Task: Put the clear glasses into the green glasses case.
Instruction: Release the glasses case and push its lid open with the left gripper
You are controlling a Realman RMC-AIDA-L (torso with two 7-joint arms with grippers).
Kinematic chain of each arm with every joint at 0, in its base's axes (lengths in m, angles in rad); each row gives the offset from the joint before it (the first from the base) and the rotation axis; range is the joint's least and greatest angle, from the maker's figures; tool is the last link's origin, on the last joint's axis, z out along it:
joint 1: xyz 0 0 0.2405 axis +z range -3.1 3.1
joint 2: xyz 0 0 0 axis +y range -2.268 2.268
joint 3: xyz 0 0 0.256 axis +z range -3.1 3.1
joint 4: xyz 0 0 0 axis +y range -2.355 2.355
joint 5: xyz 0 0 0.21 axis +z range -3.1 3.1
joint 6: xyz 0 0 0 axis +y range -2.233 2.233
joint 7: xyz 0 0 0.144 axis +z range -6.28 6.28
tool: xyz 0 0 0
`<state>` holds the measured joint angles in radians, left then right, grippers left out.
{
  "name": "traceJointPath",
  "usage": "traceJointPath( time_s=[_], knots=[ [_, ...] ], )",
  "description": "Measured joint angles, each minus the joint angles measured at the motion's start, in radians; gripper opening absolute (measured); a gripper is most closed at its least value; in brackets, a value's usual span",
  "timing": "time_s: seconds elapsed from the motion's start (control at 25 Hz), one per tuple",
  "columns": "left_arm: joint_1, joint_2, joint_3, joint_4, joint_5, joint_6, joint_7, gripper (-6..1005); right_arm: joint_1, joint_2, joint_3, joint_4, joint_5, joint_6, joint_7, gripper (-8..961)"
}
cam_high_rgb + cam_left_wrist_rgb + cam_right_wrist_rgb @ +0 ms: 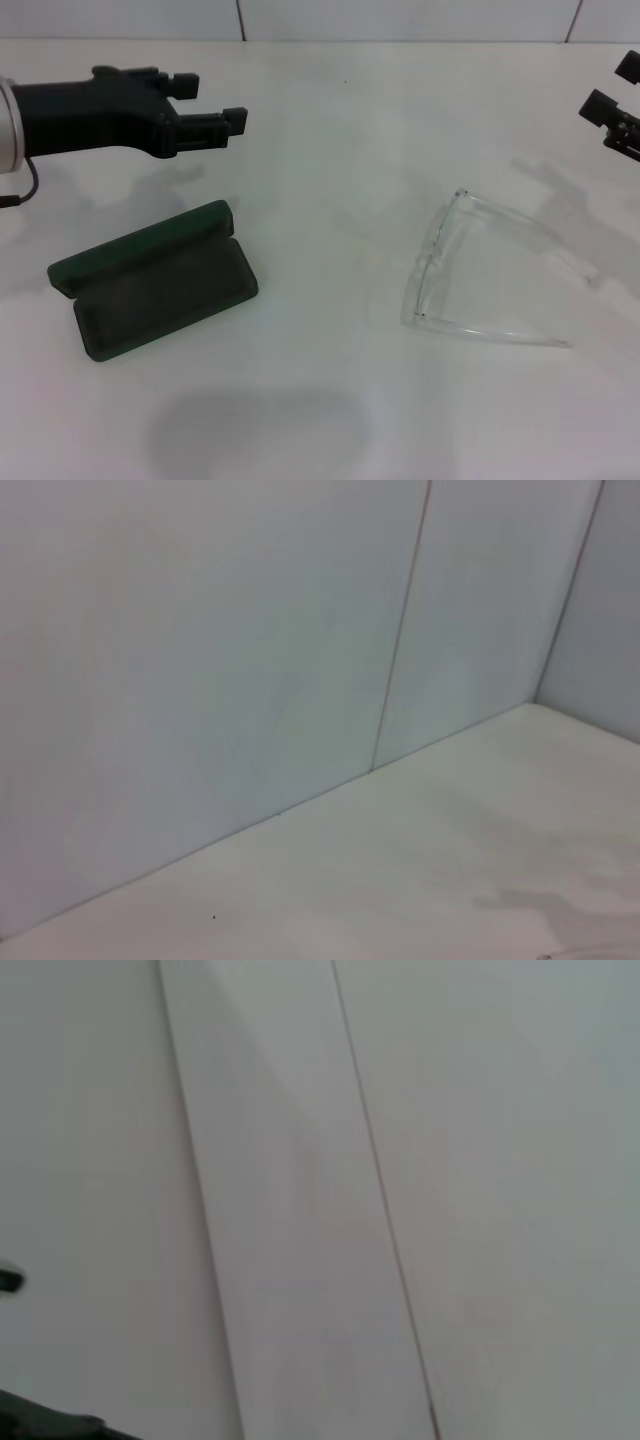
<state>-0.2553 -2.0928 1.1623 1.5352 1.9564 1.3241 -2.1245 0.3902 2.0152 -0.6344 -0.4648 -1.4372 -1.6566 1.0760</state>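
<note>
The green glasses case [155, 280] lies open on the white table at the left of the head view, lid tipped back, dark lining facing up and nothing inside. The clear glasses [470, 275] rest on the table to the right of centre, arms unfolded and pointing right. My left gripper [212, 103] hovers behind the case, open, with nothing between its black fingers. My right gripper [612, 92] sits at the far right edge, partly cut off, open, beyond the glasses. The left wrist view shows wall panels and bare table, the right one wall panels and a dark bit of the gripper.
A white table [320, 400] spreads across the view, with a white panelled wall [250, 660] at its back. A soft shadow falls on the table near the front.
</note>
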Motion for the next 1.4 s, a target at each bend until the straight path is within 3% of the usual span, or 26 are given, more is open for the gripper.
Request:
traceJointPath(
  time_s=[0.32,0.44,0.68,0.8,1.0,1.4],
  knots=[
    [0.051,0.001,0.017,0.113,0.01,0.01,-0.021,723,0.002,-0.001,-0.001,0.011,-0.005,0.035,-0.011,856],
    [0.053,0.003,0.058,0.195,0.154,0.028,-0.14,722,0.005,-0.002,-0.006,0.011,-0.005,0.042,-0.011,855],
    [-0.035,0.007,0.149,0.286,0.49,0.207,-0.317,716,0.01,-0.002,-0.015,0.011,-0.007,0.064,-0.011,855],
    [-0.075,0.007,0.193,0.287,0.594,0.26,-0.362,706,0.011,-0.001,-0.016,0.014,-0.009,0.068,-0.011,855],
    [-0.098,0.007,0.223,0.27,0.637,0.295,-0.372,688,0.011,-0.001,-0.016,0.021,-0.01,0.069,-0.012,855],
    [-0.206,0.007,0.234,0.088,0.755,0.297,-0.361,654,0.023,-0.002,-0.016,0.044,-0.009,0.078,-0.024,856]
  ],
)
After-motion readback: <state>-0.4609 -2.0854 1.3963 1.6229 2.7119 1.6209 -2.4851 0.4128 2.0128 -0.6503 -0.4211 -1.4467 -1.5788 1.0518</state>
